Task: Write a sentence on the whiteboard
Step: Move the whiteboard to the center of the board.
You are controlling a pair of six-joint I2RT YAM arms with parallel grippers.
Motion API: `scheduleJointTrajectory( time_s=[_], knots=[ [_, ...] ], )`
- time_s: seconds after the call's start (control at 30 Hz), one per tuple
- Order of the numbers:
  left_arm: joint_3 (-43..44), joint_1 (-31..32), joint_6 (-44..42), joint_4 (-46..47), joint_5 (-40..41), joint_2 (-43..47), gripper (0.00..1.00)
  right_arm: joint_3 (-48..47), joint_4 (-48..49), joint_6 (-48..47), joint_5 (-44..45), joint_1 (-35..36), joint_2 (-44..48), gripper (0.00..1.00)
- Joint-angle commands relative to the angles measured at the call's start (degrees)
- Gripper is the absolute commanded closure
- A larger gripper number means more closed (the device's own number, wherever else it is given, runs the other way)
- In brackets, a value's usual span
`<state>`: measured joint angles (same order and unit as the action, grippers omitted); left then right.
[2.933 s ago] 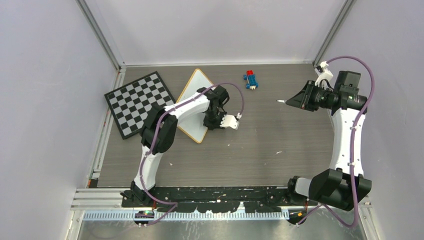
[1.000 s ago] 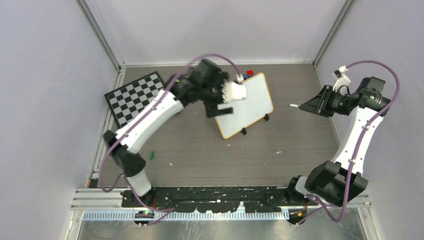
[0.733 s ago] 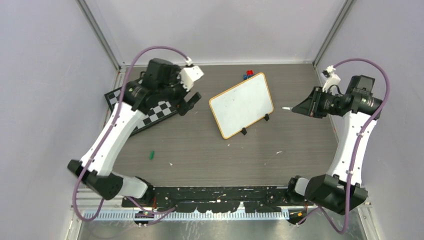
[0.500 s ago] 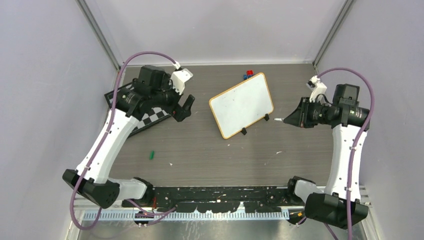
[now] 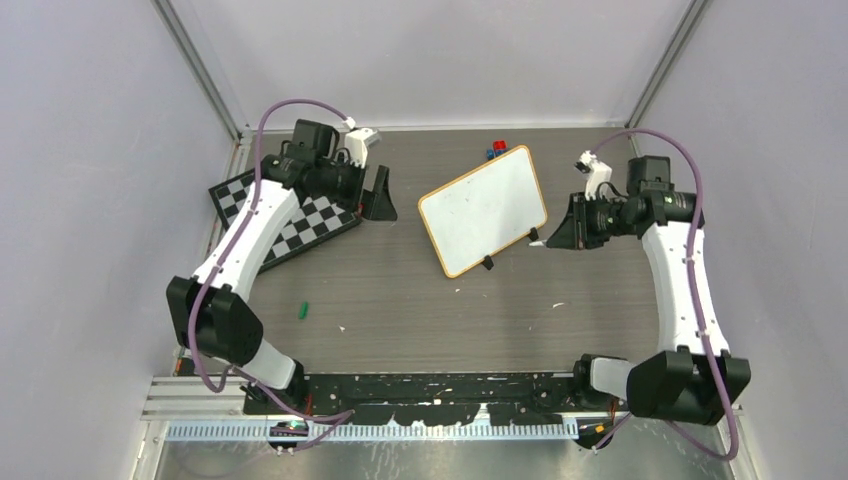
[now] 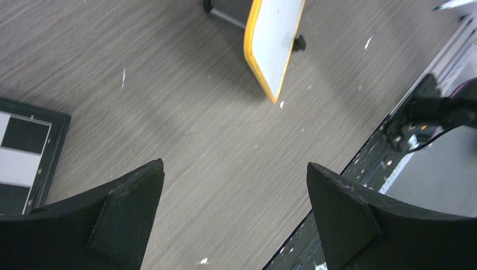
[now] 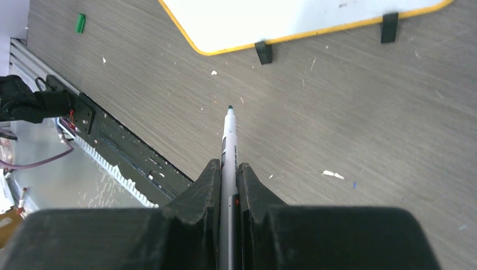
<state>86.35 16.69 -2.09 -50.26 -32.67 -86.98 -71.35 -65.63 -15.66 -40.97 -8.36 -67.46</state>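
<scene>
**Right arm has marker at board edge, left arm wide and holding nothing**

- Top view: whiteboard [image 5: 484, 209] is propped up at a tilt on the table [image 5: 450, 320], about 1 o'clock of table centre, rotated so its long axis runs 8 to 2 o'clock
- Board face is white with a few faint specks; I can't read any writing at this resolution
- Two black clips [image 5: 488, 263] [image 5: 532, 236] sit on its 5 o'clock edge
- Right gripper [image 5: 555, 232] is at 4 o'clock of the board, jaws narrow and clamped on a marker [image 5: 536, 241]
- Marker tip points to 9 o'clock, just beside the right-hand clip
- Right wrist view: marker [image 7: 228, 140] runs straight out between the fingers [image 7: 209, 180], tip over bare table and short of the board's frame [image 7: 292, 38]
- Can't tell whether the tip touches the table
- Left gripper [image 5: 380, 195] is at 9 o'clock of the board and well apart from it, at the edge of the checkerboard [image 5: 285, 215]
- Left wrist view: jaws spread wide with only table between them
- Small green piece [image 5: 303, 310] lies on the table at 8 o'clock
- Red and blue blocks [image 5: 496, 150] sit just beside the board's 12 o'clock corner
</scene>
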Motion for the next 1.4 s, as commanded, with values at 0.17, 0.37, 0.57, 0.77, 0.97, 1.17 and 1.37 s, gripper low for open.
scheduleJointTrajectory(
  time_s=[0.17,0.37,0.57,0.77,0.97,1.17,1.37],
  knots=[
    [4.8,-2.8,14.5,16.2,-12.9,-9.9,0.0,-11.9,8.2,4.5,-3.6,4.8,-13.6,1.0],
    [4.1,-3.0,18.1,22.1,-14.7,-12.0,0.0,-12.5,9.8,6.5,-0.8,6.6,-13.0,1.0],
    [-0.4,-3.3,19.0,28.6,-15.8,-12.4,0.0,-6.4,18.2,8.1,6.9,14.3,-10.4,1.0],
    [-4.7,-3.3,20.5,34.8,-16.4,-12.3,0.08,-0.1,24.2,9.6,6.6,17.2,-9.0,1.0],
    [-3.4,-2.7,24.1,39.5,-22.9,-15.4,0.23,-1.1,26.8,11.4,7.0,17.9,-8.8,1.0],
    [2.4,0.4,23.9,39.8,-21.2,-20.6,0.27,-3.1,26.0,11.5,5.8,17.9,-9.9,1.0],
    [6.2,3.8,23.3,38.8,-21.4,-24.8,0.32,-3.5,25.1,11.3,5.9,17.9,-8.7,1.0]
  ],
)
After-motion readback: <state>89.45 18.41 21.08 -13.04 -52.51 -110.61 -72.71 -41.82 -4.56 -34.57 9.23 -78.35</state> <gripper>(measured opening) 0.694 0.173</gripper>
